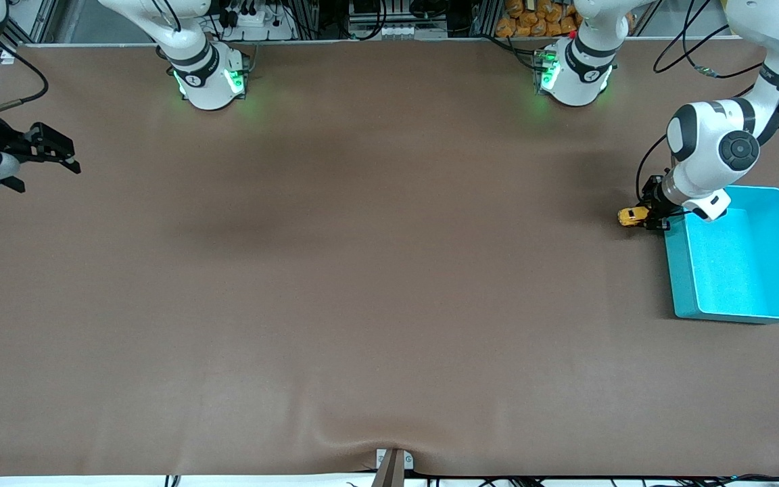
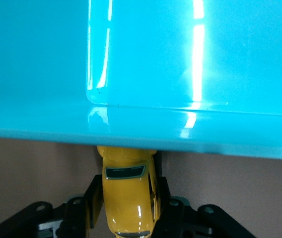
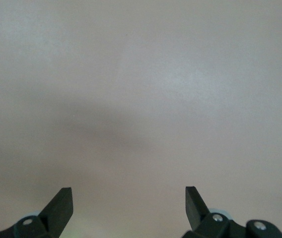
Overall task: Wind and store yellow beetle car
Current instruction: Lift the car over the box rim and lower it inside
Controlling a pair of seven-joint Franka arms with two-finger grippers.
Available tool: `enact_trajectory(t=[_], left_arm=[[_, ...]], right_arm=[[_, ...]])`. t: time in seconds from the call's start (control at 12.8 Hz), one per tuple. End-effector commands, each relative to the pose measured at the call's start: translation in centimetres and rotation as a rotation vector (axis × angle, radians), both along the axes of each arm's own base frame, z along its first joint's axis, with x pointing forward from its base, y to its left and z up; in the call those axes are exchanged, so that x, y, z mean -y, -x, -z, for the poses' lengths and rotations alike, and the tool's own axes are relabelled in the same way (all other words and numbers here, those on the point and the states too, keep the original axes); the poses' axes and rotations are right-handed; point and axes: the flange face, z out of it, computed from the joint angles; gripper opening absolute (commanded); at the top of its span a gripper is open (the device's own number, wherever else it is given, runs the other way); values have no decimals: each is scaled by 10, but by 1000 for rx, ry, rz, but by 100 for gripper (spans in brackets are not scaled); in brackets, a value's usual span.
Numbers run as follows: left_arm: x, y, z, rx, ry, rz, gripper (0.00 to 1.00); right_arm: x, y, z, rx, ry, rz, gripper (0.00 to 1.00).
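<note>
Here the left hand gripped the yellow beetle car low over the bench, just beside the cyan bin, at its corner toward the robots' bases. The right hand waited open, well apart from the bin.

The brown table lies bare across the middle and lower frame, open to any reach. At the right edge the cyan bin blocks the way, the left gripper crowding its upper-left corner. The right gripper waits at the upper-left edge.
</note>
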Motion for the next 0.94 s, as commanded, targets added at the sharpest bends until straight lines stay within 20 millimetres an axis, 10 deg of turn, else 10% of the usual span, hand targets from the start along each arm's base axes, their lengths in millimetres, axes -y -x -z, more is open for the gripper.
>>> enact_trajectory(t=[0.0, 0.86], left_arm=[[0, -3, -8, 22, -18, 23, 19], [64, -60, -134, -86, -114, 314, 19]], right_arm=[[-7, 6, -11, -6, -2, 134, 100], [-1, 8, -45, -24, -2, 320, 100]])
